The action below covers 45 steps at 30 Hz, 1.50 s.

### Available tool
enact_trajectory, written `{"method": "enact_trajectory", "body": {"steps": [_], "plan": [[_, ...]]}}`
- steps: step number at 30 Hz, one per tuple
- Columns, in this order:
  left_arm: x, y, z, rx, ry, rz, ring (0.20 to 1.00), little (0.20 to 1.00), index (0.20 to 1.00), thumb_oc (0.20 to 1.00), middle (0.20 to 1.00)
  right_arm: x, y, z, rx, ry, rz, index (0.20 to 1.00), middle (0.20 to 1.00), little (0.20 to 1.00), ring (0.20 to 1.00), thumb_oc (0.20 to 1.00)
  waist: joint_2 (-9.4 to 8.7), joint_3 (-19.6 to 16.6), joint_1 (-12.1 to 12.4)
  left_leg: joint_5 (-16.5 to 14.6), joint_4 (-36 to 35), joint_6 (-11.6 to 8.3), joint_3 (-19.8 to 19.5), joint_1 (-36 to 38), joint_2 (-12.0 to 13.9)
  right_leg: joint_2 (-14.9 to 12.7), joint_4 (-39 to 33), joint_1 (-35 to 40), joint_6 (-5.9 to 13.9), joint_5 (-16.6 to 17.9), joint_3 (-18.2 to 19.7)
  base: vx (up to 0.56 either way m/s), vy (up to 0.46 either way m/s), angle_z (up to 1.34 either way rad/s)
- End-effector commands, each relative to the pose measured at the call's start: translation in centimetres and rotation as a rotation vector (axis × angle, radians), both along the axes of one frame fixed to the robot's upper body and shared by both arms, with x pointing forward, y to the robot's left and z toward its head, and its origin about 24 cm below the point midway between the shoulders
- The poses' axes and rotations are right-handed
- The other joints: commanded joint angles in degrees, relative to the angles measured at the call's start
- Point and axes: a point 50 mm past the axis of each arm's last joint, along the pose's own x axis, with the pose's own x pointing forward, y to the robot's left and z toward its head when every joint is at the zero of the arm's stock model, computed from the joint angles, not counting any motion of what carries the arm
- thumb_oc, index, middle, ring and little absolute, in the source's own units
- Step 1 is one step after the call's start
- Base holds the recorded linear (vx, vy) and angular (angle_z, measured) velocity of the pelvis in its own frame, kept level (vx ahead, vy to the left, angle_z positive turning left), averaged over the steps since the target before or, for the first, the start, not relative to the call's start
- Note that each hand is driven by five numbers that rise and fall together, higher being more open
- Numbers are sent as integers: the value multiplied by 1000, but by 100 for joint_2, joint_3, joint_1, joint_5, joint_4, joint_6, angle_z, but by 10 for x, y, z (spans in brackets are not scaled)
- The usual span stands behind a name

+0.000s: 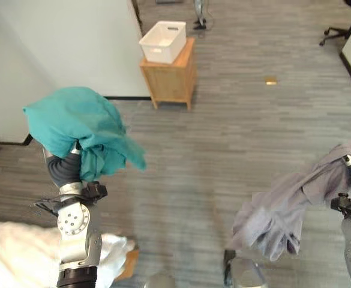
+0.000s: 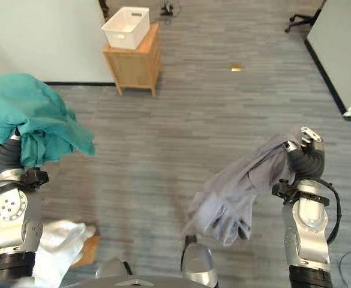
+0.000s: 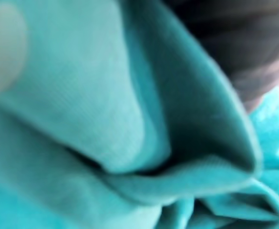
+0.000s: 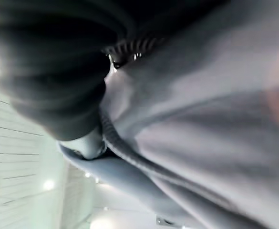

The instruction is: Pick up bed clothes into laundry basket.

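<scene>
While soft teal cloth (image 1: 73, 123) bunches over the left hand (image 3: 1, 45), limp grey cloth (image 2: 241, 186) drapes the right hand (image 2: 310, 139); each hand grips its cloth.

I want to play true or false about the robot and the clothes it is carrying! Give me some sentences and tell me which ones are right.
1. A teal cloth drapes over the robot's left hand. True.
2. The grey garment lies flat on the floor. False: it hangs from the right hand.
3. The white plastic basket sits on a small wooden cabinet. True.
4. The white basket is full of clothes. False: no clothes show in it.
</scene>
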Motion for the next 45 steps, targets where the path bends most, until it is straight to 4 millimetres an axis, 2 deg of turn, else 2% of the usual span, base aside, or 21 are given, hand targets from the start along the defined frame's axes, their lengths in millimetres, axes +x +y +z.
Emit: {"method": "enact_trajectory", "body": {"steps": [1, 3, 4, 7, 12, 14, 15, 16, 17, 19, 21, 25, 26, 29, 31, 34, 35, 37, 39, 43, 45], "plan": [[7, -12, 36, -10, -195, -139, 200, 200, 200, 200, 200, 3, 5, 42, -49, -199, 34, 200, 200, 200, 200, 200, -33, 35, 20, 653, -1676, -9, 505, 257, -202, -48, -1239, 653, 574, 341, 114, 618, -216, 8], [7, -13, 35, -4, -184, -151, 200, 200, 200, 200, 200, 3, 4, 42, -54, -194, 31, 200, 200, 200, 200, 200, -42, -8, 93, 696, -2102, 26, 529, 118, -245, -48, -1232, 741, 596, 279, 137, 412, -39, -11], [9, -14, 27, -30, -160, -160, 200, 200, 200, 200, 200, 6, 4, 41, -64, -182, 32, 200, 200, 200, 200, 200, 9, -76, 209, 865, -3423, 85, 530, 8, -401, -11, -1231, 954, 654, 116, 155, 494, 38, -42], [8, -14, 20, -62, -148, -140, 200, 200, 200, 200, 200, 11, 6, 39, -79, -161, 40, 200, 200, 200, 200, 200, 128, -177, 382, 1389, -4920, 48, 457, -116, -464, 132, -1165, 1361, 670, -135, 183, 541, 0, -26], [-3, 1, 14, -24, -99, -53, 200, 200, 200, 200, 200, 17, 21, 39, -69, -165, 116, 200, 200, 200, 200, 200, 166, -466, 520, 1478, -5051, 141, 849, 147, -440, 153, -1041, 2069, 705, -689, 356, 660, -44, -47], [-6, 5, 11, -19, -80, -29, 200, 200, 200, 200, 200, 17, 26, 34, -55, -154, 126, 200, 200, 200, 200, 200, -17, -509, 641, 1211, -4614, 371, 956, 137, -607, -215, -387, 2060, 872, -412, 337, 633, 57, -56], [-7, 8, 15, 27, -69, -1, 200, 200, 200, 200, 200, 17, 31, 31, -56, -148, 137, 200, 200, 200, 200, 200, -116, -512, 710, 817, -4507, 662, 1044, 305, -880, -504, 756, 1611, 1234, 382, 384, 449, 93, -24], [-7, 8, 15, 29, -69, 0, 200, 200, 200, 200, 200, 17, 31, 31, -55, -148, 138, 200, 200, 200, 200, 200, -131, -523, 723, 804, -4507, 681, 1067, 298, -898, -532, 805, 1570, 1254, 365, 411, 508, 143, 4], [-9, 8, 18, 56, -68, 7, 200, 200, 200, 200, 200, 17, 33, 31, -69, -144, 144, 200, 200, 200, 200, 200, -164, -511, 731, 540, -4511, 754, 1009, 462, -1098, -691, 1375, 1421, 1437, 896, 449, 377, 136, 12], [-11, 12, 22, 84, -70, 23, 200, 200, 200, 200, 200, 19, 34, 31, -75, -139, 138, 200, 200, 200, 200, 200, -89, -417, 698, 284, -4478, 1053, 1110, 759, -1264, -852, 2291, 822, 1489, 1450, 482, 475, 183, 37], [-10, 14, 27, 127, -74, 46, 200, 200, 200, 200, 200, 20, 35, 30, -68, -136, 132, 200, 200, 200, 200, 200, 89, -291, 593, 68, -4483, 1158, 1034, 1086, -1310, -866, 2746, 222, 1379, 1346, 473, 436, 133, 46], [-13, 14, 37, 146, -119, 47, 200, 200, 200, 200, 200, 10, 24, 23, -56, -110, 83, 200, 200, 200, 200, 200, 321, -157, 224, -197, -4753, 1033, 739, 1720, -1477, -856, 1725, -748, 1141, 607, 326, 548, -44, 32], [-14, 15, 37, 137, -130, 61, 200, 200, 200, 200, 200, 4, 16, 16, -29, -97, 42, 200, 200, 200, 200, 200, 339, -156, 23, -475, -4801, 878, 566, 2010, -1514, -808, 114, -826, 1179, 566, 393, 749, -235, 81], [-9, 12, 39, 125, -153, 53, 200, 200, 200, 200, 200, -2, 10, 13, -18, -91, 3, 200, 200, 200, 200, 200, 340, -205, -291, -682, -4820, 629, 239, 2497, -1478, -758, -1241, -1270, 1440, 962, 1058, 666, -242, 54], [-4, 7, 38, 119, -154, 36, 200, 200, 200, 200, 200, -4, 9, 16, -29, -108, -3, 200, 200, 200, 200, 200, 334, -253, -388, -752, -4667, 531, 160, 2627, -1435, -771, -1051, -1233, 1547, 1084, 1086, 489, -261, 96], [2, 2, 31, 106, -133, 2, 200, 200, 200, 200, 200, -1, 11, 22, -30, -138, 23, 200, 200, 200, 200, 200, 262, -238, -489, -111, -2949, 196, -142, 2380, -1007, -599, -594, -934, 1287, 1151, 1141, 531, -427, 91], [3, 1, 26, 74, -120, -2, 200, 200, 200, 200, 200, 2, 12, 23, -15, -142, 40, 200, 200, 200, 200, 200, 255, -220, -443, 524, -2050, 89, -145, 2125, -710, -497, -483, -761, 1083, 958, 1062, 438, -516, 57], [5, -1, 26, 15, -140, -29, 200, 200, 200, 200, 200, 3, 12, 28, 3, -168, 68, 200, 200, 200, 200, 200, 118, -178, -333, 1018, -623, 64, -202, 1408, -364, -307, -610, -228, 643, 659, 933, 441, -553, 3], [8, -6, 24, -11, -139, -72, 200, 200, 200, 200, 200, 2, 6, 31, 2, -177, 38, 200, 200, 200, 200, 200, 0, -100, -200, 886, -306, 127, -52, 915, -205, -184, -809, 263, 450, 453, 872, 391, -399, 28], [10, -6, 12, -36, -85, -74, 200, 200, 200, 200, 200, -2, 3, 34, -23, -175, 26, 200, 200, 200, 200, 200, 48, -164, -53, 806, -2575, 122, 353, 364, -98, -68, -922, 820, 593, 79, 680, 487, -139, 27], [12, -7, 6, -39, -55, -75, 200, 200, 200, 200, 200, -4, 0, 32, -43, -156, 16, 200, 200, 200, 200, 200, -8, -179, 44, 964, -3619, 168, 293, 159, -414, -143, -952, 958, 632, -5, 655, 381, 11, -3]]}}
